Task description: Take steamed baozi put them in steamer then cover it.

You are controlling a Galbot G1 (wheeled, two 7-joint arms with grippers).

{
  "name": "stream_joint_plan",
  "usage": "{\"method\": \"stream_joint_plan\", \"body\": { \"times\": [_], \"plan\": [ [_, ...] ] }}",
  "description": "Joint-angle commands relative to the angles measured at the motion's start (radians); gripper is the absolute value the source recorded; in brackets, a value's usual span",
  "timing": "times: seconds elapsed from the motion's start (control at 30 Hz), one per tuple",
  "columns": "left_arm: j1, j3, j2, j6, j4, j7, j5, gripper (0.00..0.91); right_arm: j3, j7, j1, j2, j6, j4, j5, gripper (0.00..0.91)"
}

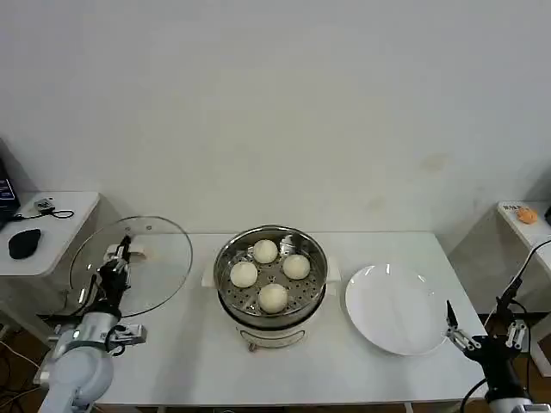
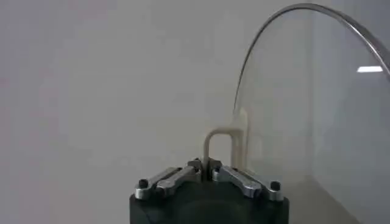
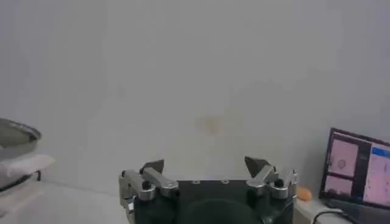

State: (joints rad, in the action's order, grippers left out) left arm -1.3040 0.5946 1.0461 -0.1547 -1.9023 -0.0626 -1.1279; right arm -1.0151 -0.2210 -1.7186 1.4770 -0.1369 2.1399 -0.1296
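Stainless steel catches your eye at the middle of the white table [image 1: 189, 361]: the steamer [image 1: 271, 284] stands uncovered with all four steamed baozi [image 1: 273, 297] on its perforated tray. Your left end effector [image 2: 207, 165] is pinched on the cream handle of the cover [image 1: 151, 262], holding the glass lid tilted on edge left of the pot. Your right end effector [image 3: 207, 165] hangs spread and empty, beside the bare white plate [image 1: 396, 310].
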Motion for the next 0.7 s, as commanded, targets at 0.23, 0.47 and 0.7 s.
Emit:
{"method": "stream_joint_plan", "body": {
  "times": [0.23,0.47,0.7],
  "plan": [
    [0.136,-0.375,0.104,-0.171,-0.187,0.228,-0.167,0.000,0.032,0.019,-0.002,0.032,-0.021,-0.013,0.075,0.907],
    [0.178,-0.430,0.218,-0.192,-0.122,0.291,-0.258,0.000,0.053,0.021,0.002,0.041,-0.025,-0.030,0.100,0.907],
    [0.239,-0.451,0.336,-0.203,-0.033,0.307,-0.330,0.000,0.079,0.023,0.009,0.050,-0.025,-0.043,0.127,0.907]
  ]
}}
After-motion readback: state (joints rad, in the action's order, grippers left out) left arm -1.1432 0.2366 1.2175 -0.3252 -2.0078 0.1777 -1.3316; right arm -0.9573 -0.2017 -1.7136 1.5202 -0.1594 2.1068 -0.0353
